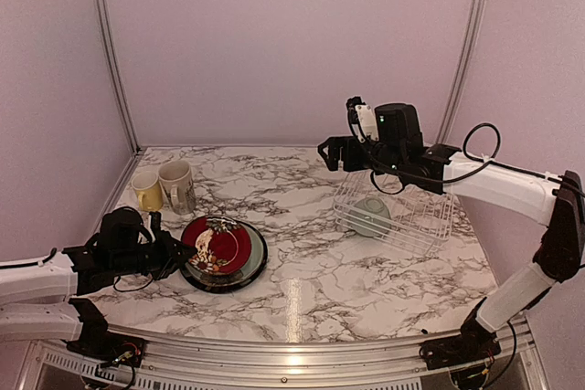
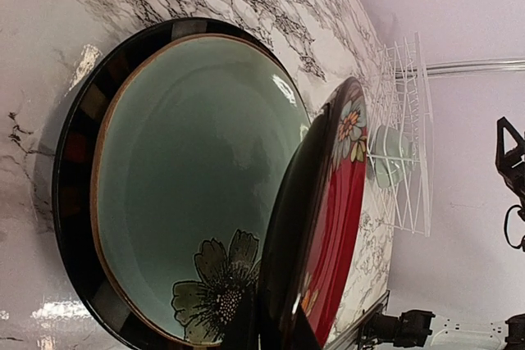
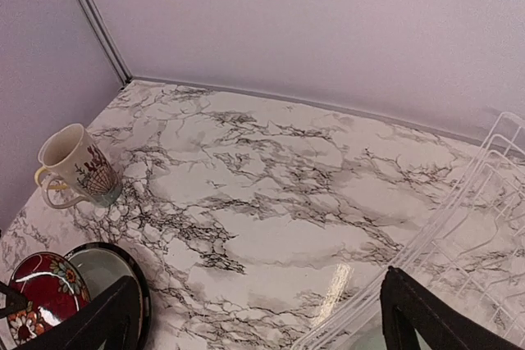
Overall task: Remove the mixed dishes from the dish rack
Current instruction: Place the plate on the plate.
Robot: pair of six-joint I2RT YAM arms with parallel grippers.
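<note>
- Now the left gripper point(image 1: 179, 251) pinches the red plate point(image 1: 218, 246), tilted over the pale-green plate point(image 2: 189, 170).
- Right gripper point(image 1: 334, 154) hangs spread wide over the dish rack point(image 1: 430, 222).

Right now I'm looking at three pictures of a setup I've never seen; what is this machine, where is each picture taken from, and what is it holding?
These are two robot arms bolted to a marble-patterned table. The wide picture comes from a fixed camera above and behind them; the other two come from a camera on each wrist. The left gripper is shut on the rim of a red plate, tilted over a pale-green plate. The right gripper is open and empty above the edge of the white wire rack, which holds a pale-green bowl. A yellow mug and a cream mug stand at the back left.
</note>
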